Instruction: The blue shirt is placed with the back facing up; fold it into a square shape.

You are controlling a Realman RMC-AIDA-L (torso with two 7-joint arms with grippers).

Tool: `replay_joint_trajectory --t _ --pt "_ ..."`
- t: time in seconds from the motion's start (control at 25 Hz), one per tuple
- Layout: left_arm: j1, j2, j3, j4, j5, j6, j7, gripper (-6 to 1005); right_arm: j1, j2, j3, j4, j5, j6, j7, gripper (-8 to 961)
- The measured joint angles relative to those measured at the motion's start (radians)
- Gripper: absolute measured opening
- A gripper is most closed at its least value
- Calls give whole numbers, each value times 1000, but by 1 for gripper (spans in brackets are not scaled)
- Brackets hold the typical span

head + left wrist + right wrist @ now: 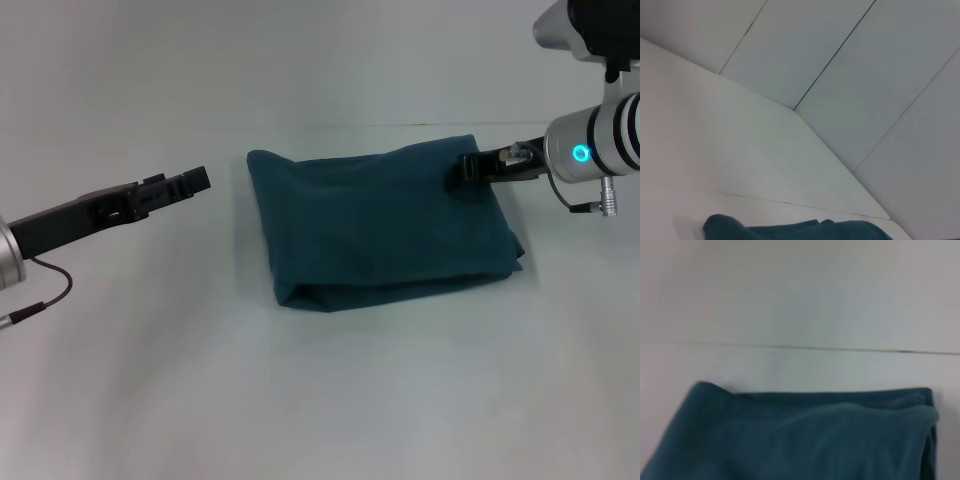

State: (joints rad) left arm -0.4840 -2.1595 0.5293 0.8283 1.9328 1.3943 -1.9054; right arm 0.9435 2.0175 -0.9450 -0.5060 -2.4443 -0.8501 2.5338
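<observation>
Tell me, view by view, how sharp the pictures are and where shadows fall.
Head view: sharp, even light, faint shadow beneath the blue shirt along its near edge. Left wrist view: soft, shadowless. Right wrist view: blurred, cloth edges smeared.

blue shirt [380,225] folded on table [150,380]; right end effector [468,170] over its far-right corner; left end effector [190,182] apart

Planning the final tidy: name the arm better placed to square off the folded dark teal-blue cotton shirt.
Right. The right gripper is over the dark teal-blue cotton shirt's far right corner; the left gripper hangs off the cloth, over the white table.
</observation>
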Motion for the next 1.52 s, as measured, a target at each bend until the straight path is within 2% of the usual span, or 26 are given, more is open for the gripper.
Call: replay_joint_trajectory --t 0.2,0.4,0.52,0.72,1.08,1.2,1.52 --pt "-2 0 0 0 0 -2 -1 937 13 8 0 -5 -110 1 56 93" --pt "-3 0 0 0 -1 -4 -1 937 14 16 0 -8 -154 45 71 296" --pt "-2 0 0 0 -1 -4 -1 937 15 27 0 -13 -184 72 72 514" --pt "-2 0 0 0 -2 -6 -1 936 18 42 0 -25 -191 115 72 568" --pt "-2 1 0 -1 -4 -17 -1 936 32 66 5 -26 -165 191 68 568" --pt "-2 2 0 -2 -5 -21 -1 937 32 68 1 -26 -135 203 55 568" --pt "-1 4 0 -1 -5 -34 -1 936 16 74 -24 -58 62 110 -171 567"
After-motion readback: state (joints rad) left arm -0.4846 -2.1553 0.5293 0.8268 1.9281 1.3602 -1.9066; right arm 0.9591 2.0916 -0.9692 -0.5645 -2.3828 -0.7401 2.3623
